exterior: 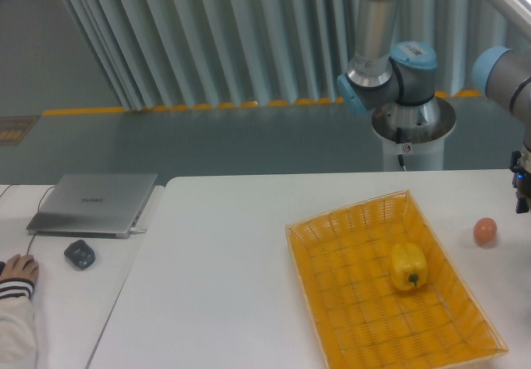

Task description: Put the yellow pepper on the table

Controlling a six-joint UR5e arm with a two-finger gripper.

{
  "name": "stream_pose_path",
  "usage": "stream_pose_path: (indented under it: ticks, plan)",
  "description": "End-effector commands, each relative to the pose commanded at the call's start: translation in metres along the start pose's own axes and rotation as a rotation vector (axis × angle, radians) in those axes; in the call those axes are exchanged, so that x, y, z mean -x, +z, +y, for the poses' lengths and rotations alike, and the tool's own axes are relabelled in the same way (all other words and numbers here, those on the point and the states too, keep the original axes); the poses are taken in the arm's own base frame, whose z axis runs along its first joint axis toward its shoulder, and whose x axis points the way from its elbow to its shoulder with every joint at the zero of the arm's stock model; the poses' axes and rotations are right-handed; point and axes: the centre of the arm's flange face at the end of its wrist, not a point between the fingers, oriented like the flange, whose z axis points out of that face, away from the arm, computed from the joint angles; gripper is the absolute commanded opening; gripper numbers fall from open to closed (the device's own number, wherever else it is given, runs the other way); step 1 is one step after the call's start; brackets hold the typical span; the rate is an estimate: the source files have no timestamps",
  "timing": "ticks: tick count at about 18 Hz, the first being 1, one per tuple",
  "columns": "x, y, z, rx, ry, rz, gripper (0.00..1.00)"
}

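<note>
From my remote station I see one woven yellow-orange basket (pixel 348 303) nearest the lens, lower right of the frame, its front corner cut off by the bottom edge. It holds one item: the yellow pepper (pixel 409 266), lying right of the basket's centre with its dark stem end toward the camera. The pepper rests on the basket floor, not on the white desk (pixel 224 278).

At the lower left edge, one human hand (pixel 18 266) in a white sleeve rests on the neighbouring surface; the arm is cropped. Near it lies one small dark mouse-like object (pixel 80 254), and behind that one closed grey laptop (pixel 93 204).

Right of the basket, on the desk, sits one orange-pink ball (pixel 485 230), apart from the basket rim.

Farther back, the arm's base (pixel 412 124) stands behind the desk; its links leave the frame at the top and right. Only a dark sliver of the gripper (pixel 523 188) shows at the right edge, well apart from the pepper. I cannot tell whether the jaws are parted or closed.
</note>
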Motion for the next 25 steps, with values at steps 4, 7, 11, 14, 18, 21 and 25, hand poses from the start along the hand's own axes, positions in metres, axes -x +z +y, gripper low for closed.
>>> stream_pose_path:
  ticks: [4,7,11,14,18,21,25]
  plan:
    - [-0.001,-0.003,-0.001,0.003,0.003,-0.004,1.00]
    - [-0.002,-0.008,-0.004,0.007,0.012,-0.011,1.00]
    - [-0.003,-0.008,-0.005,0.007,0.012,-0.011,1.00]
    - [-0.005,-0.002,-0.005,0.005,0.008,-0.001,1.00]
    - [-0.005,-0.003,-0.006,0.003,-0.003,-0.004,1.00]
    - [-0.010,-0.009,-0.011,0.001,-0.028,-0.009,1.00]
    - [-0.018,-0.018,-0.029,-0.057,-0.091,-0.035,1.00]
